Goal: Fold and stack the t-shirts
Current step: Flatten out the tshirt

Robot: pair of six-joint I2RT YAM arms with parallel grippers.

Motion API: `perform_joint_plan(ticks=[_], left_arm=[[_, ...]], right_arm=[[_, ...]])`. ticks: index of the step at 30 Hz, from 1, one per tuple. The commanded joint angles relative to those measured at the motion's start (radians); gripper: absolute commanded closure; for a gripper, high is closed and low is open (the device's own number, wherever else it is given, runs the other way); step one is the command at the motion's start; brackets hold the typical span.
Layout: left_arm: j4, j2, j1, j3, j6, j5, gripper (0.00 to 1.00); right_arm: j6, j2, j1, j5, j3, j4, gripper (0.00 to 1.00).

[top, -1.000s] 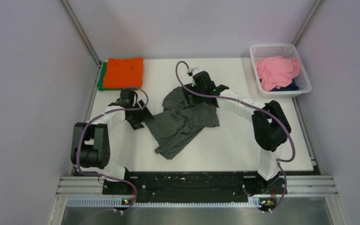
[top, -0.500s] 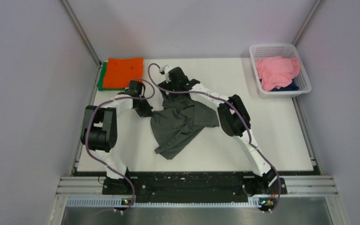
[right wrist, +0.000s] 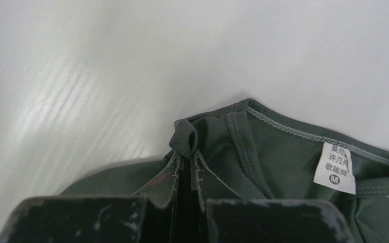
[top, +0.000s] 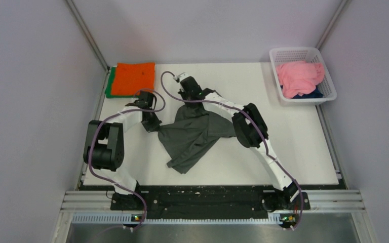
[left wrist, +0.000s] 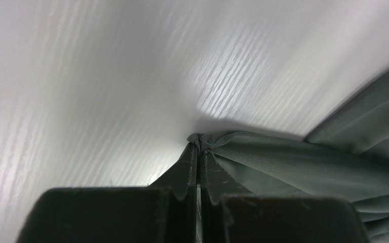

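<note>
Left hand [left wrist: 198, 144] and right hand [right wrist: 186, 152] each clamp an edge of the dark grey t-shirt [top: 197, 134] on the table [top: 283, 152].

Ahead of the left gripper [left wrist: 198, 147] and the right gripper [right wrist: 186, 152] the table [top: 283, 131] lies bare. The dark grey t-shirt [top: 197, 134] spreads behind both and between them. The orange t-shirt [top: 133, 78] lies near the left one; the basket [top: 276, 53] stands well apart from the right one.

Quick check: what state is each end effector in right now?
The left end effector is closed, pinching an edge of the dark grey t-shirt.
The right end effector is closed, pinching the same shirt near its collar.
</note>
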Motion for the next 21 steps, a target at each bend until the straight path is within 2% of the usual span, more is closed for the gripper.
perform_joint_plan(ticks=[1, 5, 9, 13, 17, 21], left_arm=[[-0.036, -0.166, -0.020, 0.012, 0.045, -0.078, 1.00], [-0.043, -0.373, -0.087, 0.042, 0.056, -0.175, 1.00], [-0.021, -0.577, -0.130, 0.069, 0.077, -0.204, 1.00], [0.024, -0.758, -0.171, 0.116, 0.131, -0.202, 1.00], [0.082, -0.906, -0.178, 0.193, 0.181, -0.151, 1.00], [0.118, -0.991, -0.179, 0.281, 0.215, -0.129, 1.00]], right_arm=[[0.032, -0.175, -0.016, 0.171, -0.041, -0.007, 1.00], [0.018, -0.455, -0.032, 0.221, -0.211, 0.108, 1.00], [-0.038, -0.746, -0.043, 0.248, -0.429, 0.206, 1.00], [-0.084, -1.026, -0.043, 0.249, -0.550, 0.242, 1.00], [-0.092, -1.223, -0.044, 0.168, -0.560, 0.228, 1.00], [-0.097, -1.376, -0.043, 0.052, -0.521, 0.196, 1.00]])
